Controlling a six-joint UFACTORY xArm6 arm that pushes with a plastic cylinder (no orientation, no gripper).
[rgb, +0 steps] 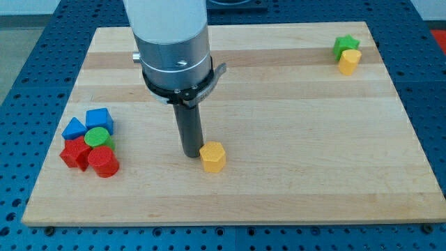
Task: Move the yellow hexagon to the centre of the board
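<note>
1. The yellow hexagon (pixel 212 156) lies on the worktop (pixel 293 139), slightly toward the view's bottom-left of centre.
2. My tip (pixel 190 154) touches its left side; there are no jaws.
3. Left: two red blocks (pixel 75 153) (pixel 104 161), a green cylinder (pixel 97 137), two blue blocks (pixel 74 128) (pixel 99 118).
4. Far right: a yellow block (pixel 349 61) against a green one (pixel 344 45).

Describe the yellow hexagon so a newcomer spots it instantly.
On the wooden board, look just below centre, where the dark rod comes down. The yellow hexagon sits alone against my tip, on its right. The other yellow block is top right, touching a green star.
</note>
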